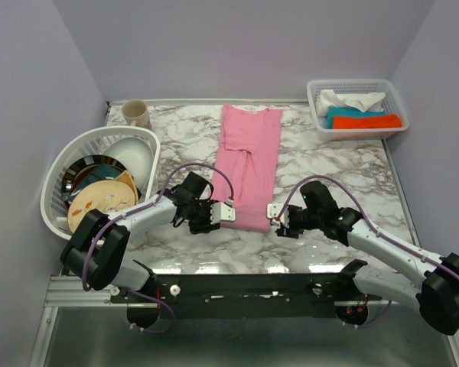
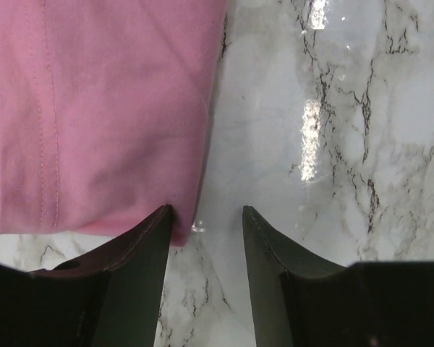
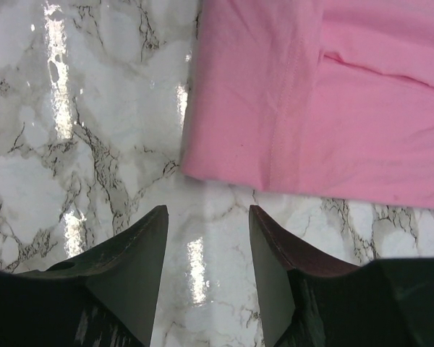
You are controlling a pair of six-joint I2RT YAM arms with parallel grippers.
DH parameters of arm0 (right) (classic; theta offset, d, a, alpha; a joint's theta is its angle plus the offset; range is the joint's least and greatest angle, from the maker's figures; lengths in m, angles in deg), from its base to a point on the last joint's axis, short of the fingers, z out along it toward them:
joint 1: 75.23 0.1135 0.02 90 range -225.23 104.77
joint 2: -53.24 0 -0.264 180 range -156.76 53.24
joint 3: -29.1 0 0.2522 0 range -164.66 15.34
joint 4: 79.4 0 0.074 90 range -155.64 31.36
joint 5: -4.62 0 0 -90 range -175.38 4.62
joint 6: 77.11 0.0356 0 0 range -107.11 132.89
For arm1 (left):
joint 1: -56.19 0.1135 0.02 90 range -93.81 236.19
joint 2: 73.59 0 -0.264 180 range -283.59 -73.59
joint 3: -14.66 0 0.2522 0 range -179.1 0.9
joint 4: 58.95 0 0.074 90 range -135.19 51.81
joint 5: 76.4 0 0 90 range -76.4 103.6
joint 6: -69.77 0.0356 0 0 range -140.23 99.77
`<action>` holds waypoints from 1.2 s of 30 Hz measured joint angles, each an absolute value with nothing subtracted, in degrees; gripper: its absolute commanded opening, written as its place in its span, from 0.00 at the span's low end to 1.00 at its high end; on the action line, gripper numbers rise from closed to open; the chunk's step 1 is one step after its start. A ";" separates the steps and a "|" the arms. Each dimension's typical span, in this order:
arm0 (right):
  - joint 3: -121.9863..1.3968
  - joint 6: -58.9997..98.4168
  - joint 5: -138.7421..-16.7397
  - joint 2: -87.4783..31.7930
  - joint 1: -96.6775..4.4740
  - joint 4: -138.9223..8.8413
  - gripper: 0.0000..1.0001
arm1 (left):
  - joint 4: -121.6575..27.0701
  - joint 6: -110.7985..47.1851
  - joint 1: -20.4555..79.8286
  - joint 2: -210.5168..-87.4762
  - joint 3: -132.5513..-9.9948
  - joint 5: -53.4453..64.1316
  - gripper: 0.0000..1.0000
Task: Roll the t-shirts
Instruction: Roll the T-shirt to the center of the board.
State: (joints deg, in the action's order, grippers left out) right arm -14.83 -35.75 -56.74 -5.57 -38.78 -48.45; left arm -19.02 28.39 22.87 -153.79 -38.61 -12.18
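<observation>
A light-pink t-shirt (image 1: 249, 160) lies flat on the marble table (image 1: 329, 168), folded into a long narrow strip running from the back towards the arms. My left gripper (image 1: 228, 212) sits low at the strip's near left corner and my right gripper (image 1: 275, 211) at its near right corner. In the left wrist view the shirt (image 2: 101, 108) fills the upper left; its corner lies just by the left fingertip, and the left gripper (image 2: 206, 210) is open over bare marble. In the right wrist view the shirt (image 3: 333, 108) lies just beyond the open right gripper (image 3: 207, 210), apart from both fingers.
A white round basket (image 1: 57, 183) holding plates and bowls stands at the left, close to the left arm. A beige mug (image 1: 136, 115) stands at the back left. A white rectangular basket (image 1: 356, 131) with folded cloths stands at the back right. Walls enclose three sides.
</observation>
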 measured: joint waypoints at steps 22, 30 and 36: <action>-12.32 -36.34 -56.54 1.12 -38.78 -48.86 0.66 | -19.28 25.90 20.05 -156.92 -42.65 -10.34 0.00; -4.58 -38.85 -55.27 9.60 -37.01 -51.22 0.71 | -7.69 17.36 20.18 -162.34 -54.00 -20.28 0.00; -3.53 -39.11 -56.26 4.77 -32.55 -55.31 0.76 | -7.72 10.89 20.44 -162.38 -52.58 -24.81 0.00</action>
